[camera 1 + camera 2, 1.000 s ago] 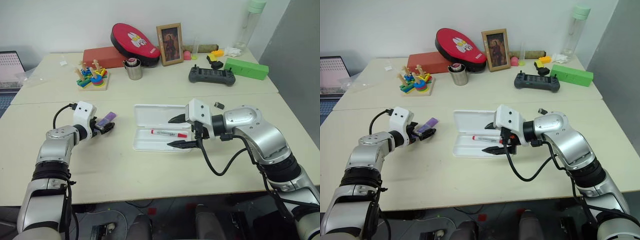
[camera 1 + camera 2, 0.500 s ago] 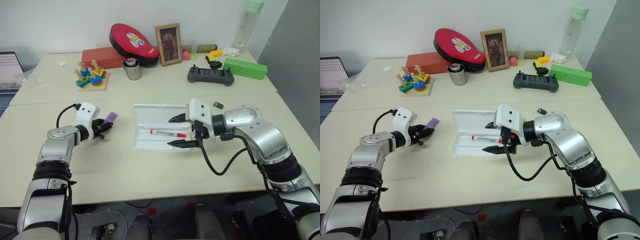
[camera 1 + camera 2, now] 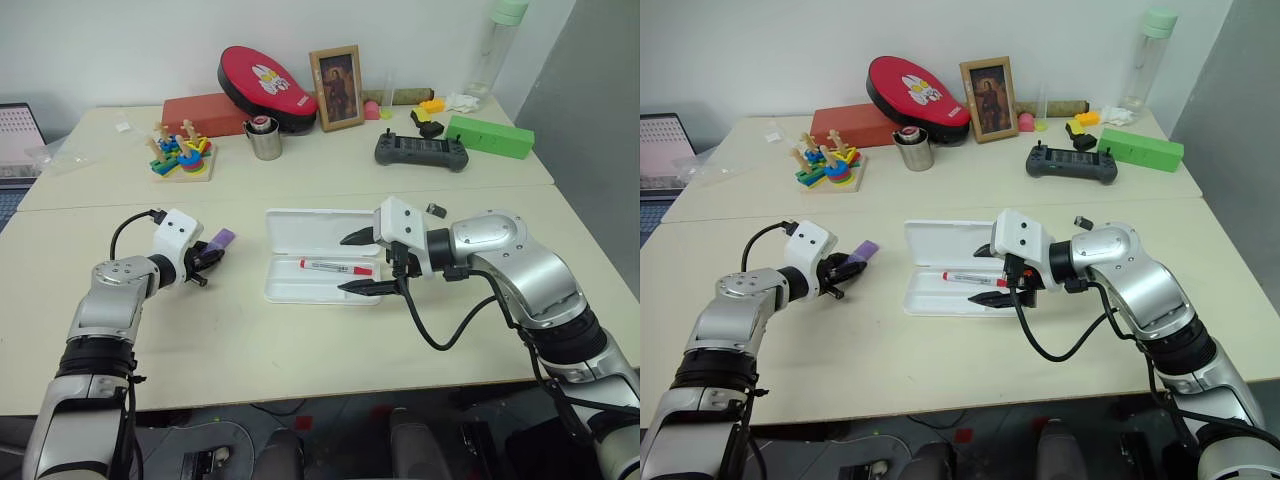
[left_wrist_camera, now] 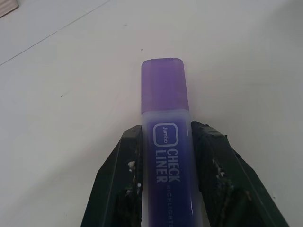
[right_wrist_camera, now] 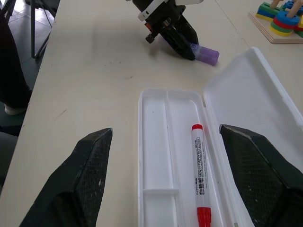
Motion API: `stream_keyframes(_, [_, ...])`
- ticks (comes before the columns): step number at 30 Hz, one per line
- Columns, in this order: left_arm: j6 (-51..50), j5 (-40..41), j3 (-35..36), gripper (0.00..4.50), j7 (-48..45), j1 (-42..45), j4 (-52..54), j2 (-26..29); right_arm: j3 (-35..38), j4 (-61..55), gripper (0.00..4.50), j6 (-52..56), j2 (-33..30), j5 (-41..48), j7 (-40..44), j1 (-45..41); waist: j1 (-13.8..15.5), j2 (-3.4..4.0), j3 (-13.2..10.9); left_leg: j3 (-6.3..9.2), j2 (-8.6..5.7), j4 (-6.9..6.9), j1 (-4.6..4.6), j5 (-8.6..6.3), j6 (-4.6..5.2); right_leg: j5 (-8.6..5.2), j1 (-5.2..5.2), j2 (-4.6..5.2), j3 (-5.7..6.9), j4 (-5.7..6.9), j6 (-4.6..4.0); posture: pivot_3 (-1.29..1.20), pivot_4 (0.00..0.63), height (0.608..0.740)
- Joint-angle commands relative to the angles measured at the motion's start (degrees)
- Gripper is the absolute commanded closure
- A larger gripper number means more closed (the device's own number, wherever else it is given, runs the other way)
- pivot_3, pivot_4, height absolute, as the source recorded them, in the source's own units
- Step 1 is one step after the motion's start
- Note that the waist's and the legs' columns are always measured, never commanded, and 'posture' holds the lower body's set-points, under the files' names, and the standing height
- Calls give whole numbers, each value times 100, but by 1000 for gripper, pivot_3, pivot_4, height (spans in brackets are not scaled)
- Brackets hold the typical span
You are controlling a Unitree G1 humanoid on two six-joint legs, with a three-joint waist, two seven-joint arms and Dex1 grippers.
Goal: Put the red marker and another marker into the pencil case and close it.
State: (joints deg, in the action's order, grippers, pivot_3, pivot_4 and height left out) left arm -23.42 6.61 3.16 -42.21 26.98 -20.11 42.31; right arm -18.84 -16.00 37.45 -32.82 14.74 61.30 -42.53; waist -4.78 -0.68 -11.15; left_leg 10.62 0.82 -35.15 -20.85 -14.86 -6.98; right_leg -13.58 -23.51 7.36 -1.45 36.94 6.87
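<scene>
The left gripper (image 4: pixel 165 142) squeezes the purple marker (image 4: pixel 166 142) to the left of the pencil case. The red marker (image 3: pixel 336 267) lies inside the open pencil case (image 3: pixel 315 231) in the middle. The right gripper (image 3: pixel 358 262) hangs over the case with its fingers wide apart, holding nothing.
</scene>
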Motion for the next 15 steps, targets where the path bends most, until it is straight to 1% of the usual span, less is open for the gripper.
stream_keyframes(1, [-250,226,200,3312,-447,-333,1282,485,84,-245,700,-54,-88,48,13,-27,-2,-1,0,1,0,1,0,0,0,0,0,0,0,0,0,0,150,740])
stream_keyframes(3, [-278,281,207,3312,-958,-668,2261,1028,91,-291,700,93,-150,107,37,-39,9,-3,-2,0,0,3,-3,-1,1,0,-2,0,-1,-1,0,0,150,740])
stream_keyframes(5, [-314,334,150,3312,-1276,-817,2839,1369,84,-336,700,235,-220,170,93,-52,7,-15,-9,1,8,5,-10,-2,4,0,-12,-6,1,-1,-1,0,150,740])
stream_keyframes(9, [-396,697,-151,3312,-1842,-720,3684,1562,44,-352,700,197,-271,157,120,-55,88,-14,-8,-5,7,5,-4,-6,10,-6,-7,-5,-4,1,8,0,150,740])
stream_keyframes(10, [-437,705,-209,3312,-1905,-697,3750,1584,45,-351,700,194,-271,151,120,-55,109,-14,-9,-6,7,4,-4,-6,10,-11,-6,-5,-4,1,17,0,150,740])
stream_keyframes(12, [-143,542,-422,3312,-2076,-628,3769,1639,47,-337,700,163,-260,148,127,-56,130,-14,-9,-6,7,4,-3,-6,10,-12,-6,-5,-4,2,18,0,150,740])
stream_keyframes(15, [-28,525,-629,3312,-2286,-541,3769,1641,30,-309,700,142,-257,117,119,-68,137,-14,-9,-6,8,4,-3,-6,11,-11,-7,-8,-3,2,16,0,150,740])
